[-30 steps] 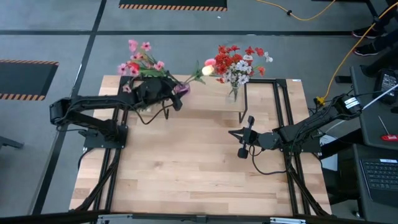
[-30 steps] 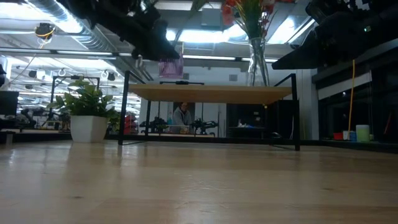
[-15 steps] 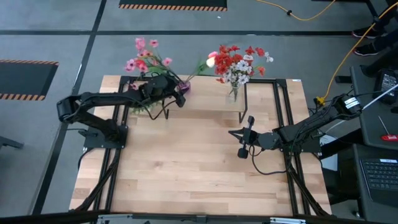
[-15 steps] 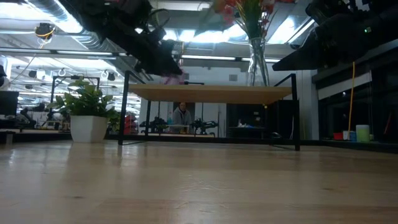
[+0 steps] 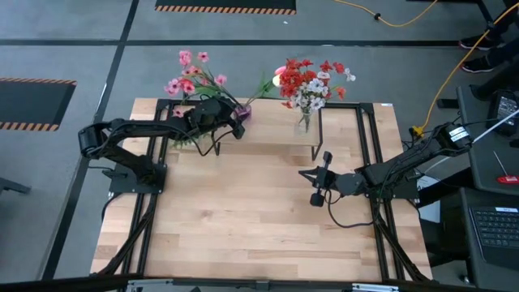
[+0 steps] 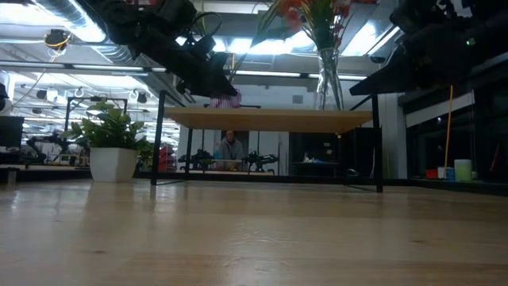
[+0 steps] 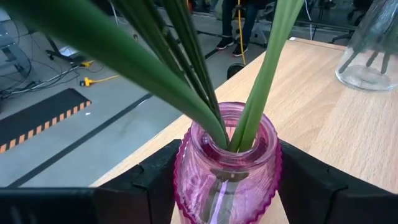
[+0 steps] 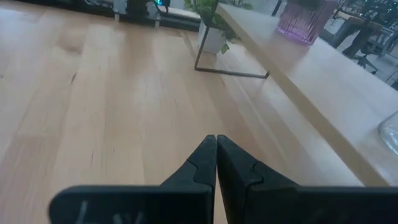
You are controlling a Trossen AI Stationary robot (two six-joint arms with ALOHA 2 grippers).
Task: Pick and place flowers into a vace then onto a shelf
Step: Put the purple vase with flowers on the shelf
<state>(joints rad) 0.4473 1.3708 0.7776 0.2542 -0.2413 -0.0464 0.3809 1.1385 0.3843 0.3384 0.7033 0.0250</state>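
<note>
The pink ribbed glass vase point(image 7: 227, 168) holds green stems, with pink blooms point(image 5: 193, 73) and a pale tulip point(image 5: 276, 78) fanning out above it. It is upright at the left end of the shelf point(image 5: 272, 131), its base at the board's top point(image 6: 225, 102). My left gripper point(image 5: 231, 120) is shut on it. A clear vase of red and white flowers point(image 5: 306, 89) stands on the shelf's right end. My right gripper point(image 5: 312, 182) is shut and hovers over the table's middle right, touching nothing. My left gripper pinches the pink vase's upper body, just under the scalloped rim point(image 7: 186, 180), one finger point(image 7: 140, 190) on each side. The fingers reach in roughly level from the table's left. The vase stays upright, but I cannot tell whether its base point(image 8: 301, 37) rests on the board.
A small green plant in a white pot point(image 6: 111, 151) stands on the table by the shelf's left legs. The shelf's thin black legs point(image 6: 159, 139) rise from the far part of the tabletop point(image 5: 243, 219). A person point(image 6: 231, 147) sits far behind the table.
My left gripper carried the pink vase down and a little toward the table's right, bringing its base level with the shelf top. The vase also tipped more upright, so the blooms swung toward the table's right. My right arm kept still.
</note>
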